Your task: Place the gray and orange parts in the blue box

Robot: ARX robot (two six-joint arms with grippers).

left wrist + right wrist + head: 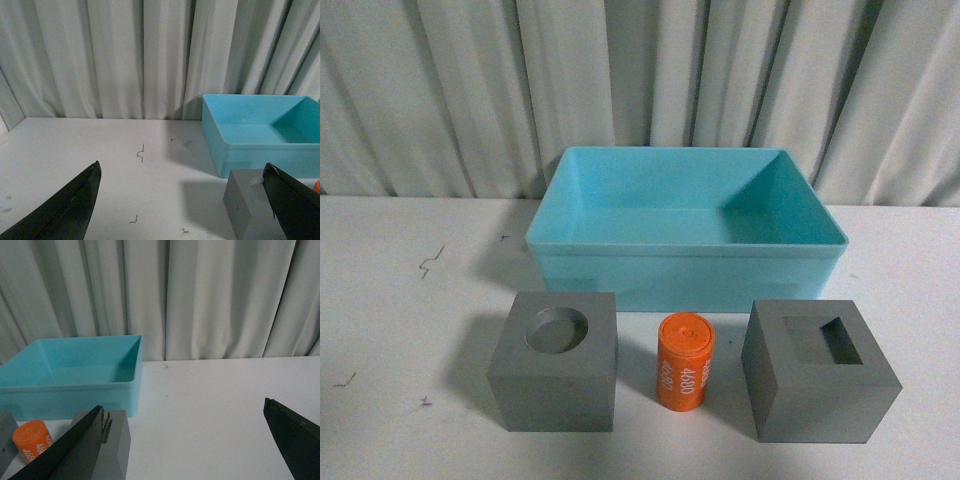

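On the white table, a gray cube with a round recess (556, 362) stands at the front left. A gray cube with a rectangular recess (817, 370) stands at the front right. Between them an orange cylinder with white numerals (684, 362) stands upright. The empty blue box (686, 256) sits just behind all three. Neither arm appears in the front view. My left gripper (182, 172) is open over bare table, with the round-recess cube (250, 206) by one fingertip. My right gripper (184, 412) is open, one finger in front of the rectangular-recess cube (116, 447); the orange cylinder (32, 439) stands to the cube's left.
A pleated grey-white curtain (640, 90) closes off the back of the table. Small dark marks (428, 262) dot the tabletop to the left. The blue box (260, 131) shows in the left wrist view and the blue box (75, 385) in the right wrist view.
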